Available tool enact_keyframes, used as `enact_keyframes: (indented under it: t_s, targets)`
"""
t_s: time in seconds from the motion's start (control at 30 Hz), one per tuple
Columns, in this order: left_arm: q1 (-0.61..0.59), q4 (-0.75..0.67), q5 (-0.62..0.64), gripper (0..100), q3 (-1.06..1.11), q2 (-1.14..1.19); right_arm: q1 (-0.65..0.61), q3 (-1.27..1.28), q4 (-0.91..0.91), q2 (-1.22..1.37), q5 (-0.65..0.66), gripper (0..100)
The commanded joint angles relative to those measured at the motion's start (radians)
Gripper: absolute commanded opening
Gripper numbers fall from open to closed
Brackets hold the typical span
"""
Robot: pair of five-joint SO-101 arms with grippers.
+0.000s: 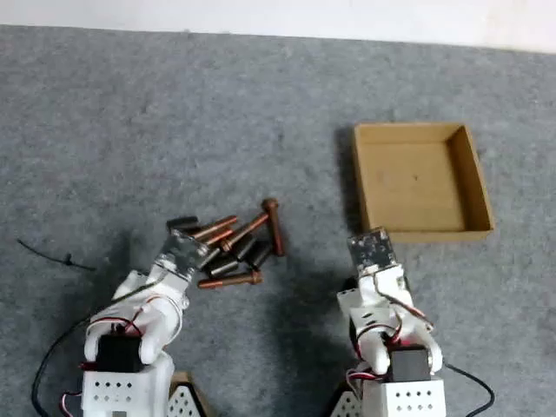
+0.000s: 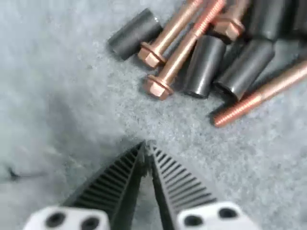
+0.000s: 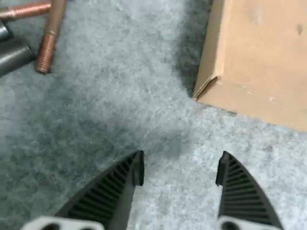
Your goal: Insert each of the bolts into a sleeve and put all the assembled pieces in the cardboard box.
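Several copper bolts [image 1: 244, 231] and dark sleeves [image 1: 226, 265] lie in a heap on the grey carpet, left of centre. My left gripper [image 2: 146, 146] hovers just short of that heap, fingers shut with nothing between them; the nearest bolt head [image 2: 157, 87] and a dark sleeve [image 2: 205, 65] lie just beyond its tips. The cardboard box [image 1: 473, 182] sits at the right. My right gripper [image 3: 180, 167] is open over bare carpet near the box's near-left corner [image 3: 206, 86]. A bolt's threaded end [image 3: 45, 55] lies off to the side.
A thin black cable tie [image 1: 54, 257] lies on the carpet at the far left. Both arm bases stand at the front edge. Bare carpet stretches between the heap and the box and across the back.
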Motion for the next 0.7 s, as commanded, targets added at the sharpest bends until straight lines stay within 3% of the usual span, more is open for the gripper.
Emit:
enact_keyframes:
  t_s: [0.0, 0.6, 0.67]
  targets:
    - [-0.013, -0.020, -0.032, 2, 0.019, -0.008, 0.013, 0.122, -0.028, 0.002, 0.015, 23.5]
    - [-0.024, -0.028, -0.032, 2, 0.019, -0.008, 0.013, 0.122, -0.027, 0.002, 0.015, 23.5]
    - [-0.071, -0.028, -0.034, 2, 0.019, -0.010, 0.013, 0.122, -0.027, 0.002, 0.015, 23.5]
